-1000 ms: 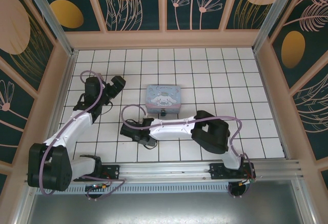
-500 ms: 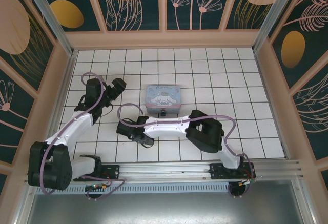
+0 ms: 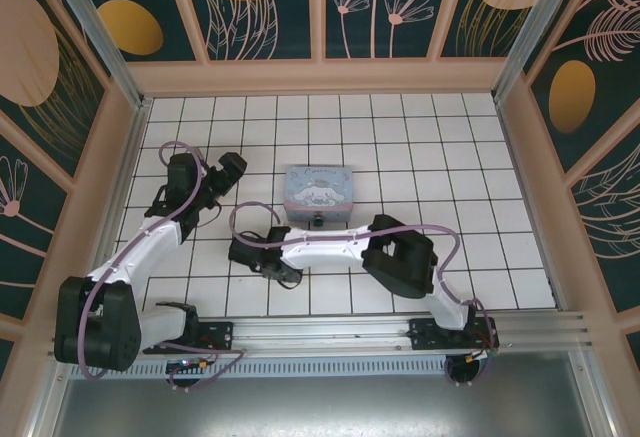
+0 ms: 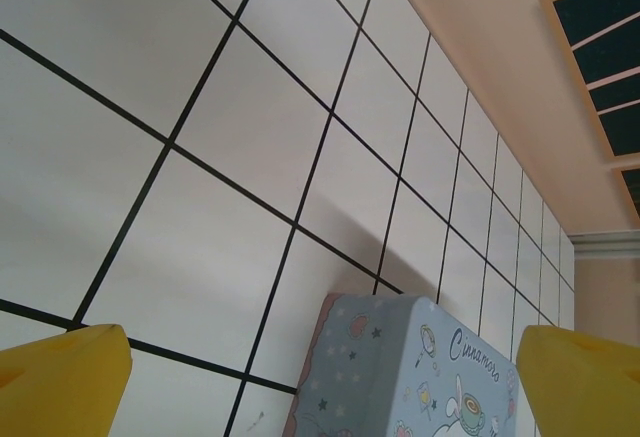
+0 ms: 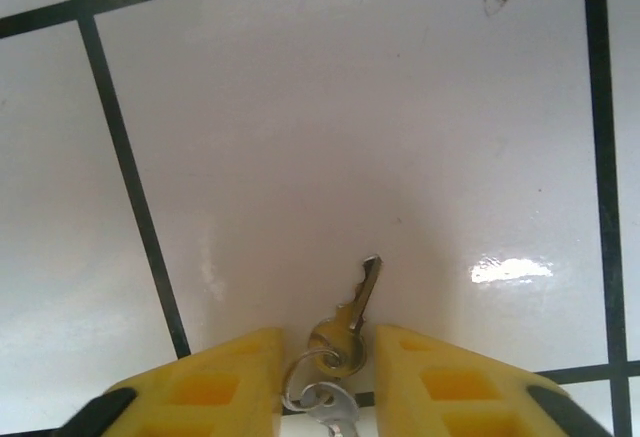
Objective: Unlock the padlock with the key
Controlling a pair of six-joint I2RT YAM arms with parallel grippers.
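The key [image 5: 349, 317] is small and brass-coloured. It lies flat on a white tile, its blade pointing away from the right wrist camera, and a thin ring joins it to a second, silvery key [image 5: 335, 412]. My right gripper [image 5: 327, 357] is down at the floor, and its yellow fingers [image 5: 220, 382] flank the key's head with narrow gaps on both sides. The teal padlock [image 3: 318, 221] hangs at the front of the pastel blue tin [image 3: 319, 191]. My left gripper [image 3: 232, 167] hovers left of the tin, its yellow fingertips [image 4: 60, 382] spread wide with nothing between them.
The white tiled floor [image 3: 420, 157] is ringed by a peach wall [image 3: 320, 77] and side panels. The tin [image 4: 420, 367] sits close in front of the left gripper. The right arm's elbow [image 3: 400, 255] lies low across the front tiles, near the rail [image 3: 330, 332].
The right arm shifted a little to the left, and its jaws narrowed in around the key's head. The left arm stayed still.
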